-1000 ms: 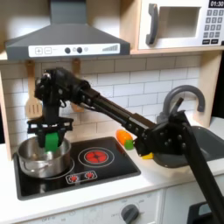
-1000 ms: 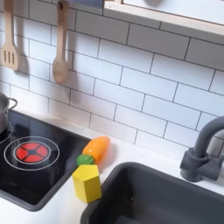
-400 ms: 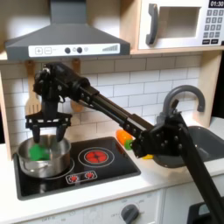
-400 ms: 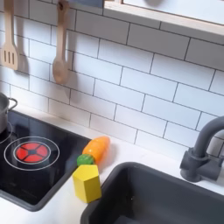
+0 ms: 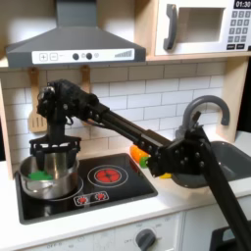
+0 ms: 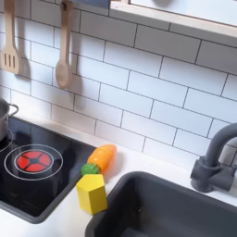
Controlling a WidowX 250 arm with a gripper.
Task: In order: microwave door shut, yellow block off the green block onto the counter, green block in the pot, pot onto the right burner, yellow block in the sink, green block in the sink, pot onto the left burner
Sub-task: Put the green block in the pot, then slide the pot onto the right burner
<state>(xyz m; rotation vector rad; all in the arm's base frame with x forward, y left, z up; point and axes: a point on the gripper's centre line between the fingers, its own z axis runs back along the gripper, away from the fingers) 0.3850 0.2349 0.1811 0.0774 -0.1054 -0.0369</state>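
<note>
First exterior view: the gripper (image 5: 53,149) hangs with jaws spread open over the pot (image 5: 49,174) holding the green block (image 5: 40,175), so a careless push could tip the pot off its burner.

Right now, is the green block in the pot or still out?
In. The green block lies inside the pot on the first exterior view's left burner; the gripper hangs over the rim, jaws spread.
</note>
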